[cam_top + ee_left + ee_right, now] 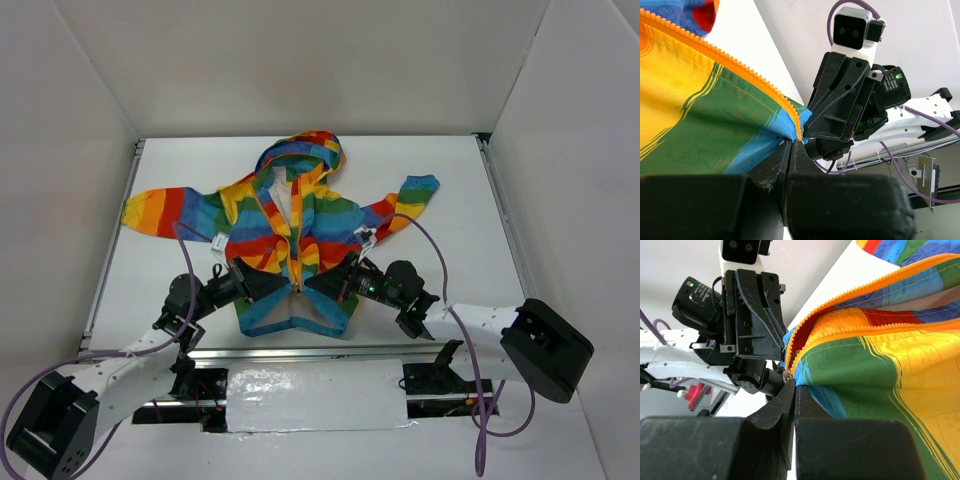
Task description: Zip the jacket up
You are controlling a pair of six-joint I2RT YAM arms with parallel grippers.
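The rainbow-striped jacket [300,225] lies flat on the table, hood at the far end and hem toward the arms. Its orange zipper [295,245] runs down the front and stands apart near the collar. My left gripper [283,286] is shut on the left front edge at the zipper's bottom end [799,136]. My right gripper [313,285] is shut on the right front edge at the same spot, where a small metal zipper piece [788,374] sits at its fingertips [790,390]. Both grippers meet tip to tip just above the blue hem. The two zipper tapes [850,295] spread apart away from them.
The white table [450,180] has walls on three sides. The jacket's sleeves [160,210] spread left and right [410,200]. A foil-covered strip [315,395] lies at the near edge between the arm bases. Purple cables [430,250] loop over both arms.
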